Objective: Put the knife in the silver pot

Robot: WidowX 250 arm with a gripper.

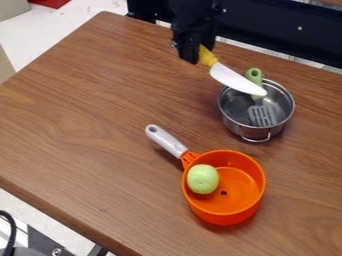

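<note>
While the hand (192,53) grasps the knife (237,81) by its handle, the placing remains.
Already lifted near the desk's (100,115) far edge, its blade tip is over the silver pot (235,126); moving across, lowering and letting go look left to do.

Bright light leaves soft shadows (rather faint) on the table (87,110), glints on the silver pot (235,125).
</note>
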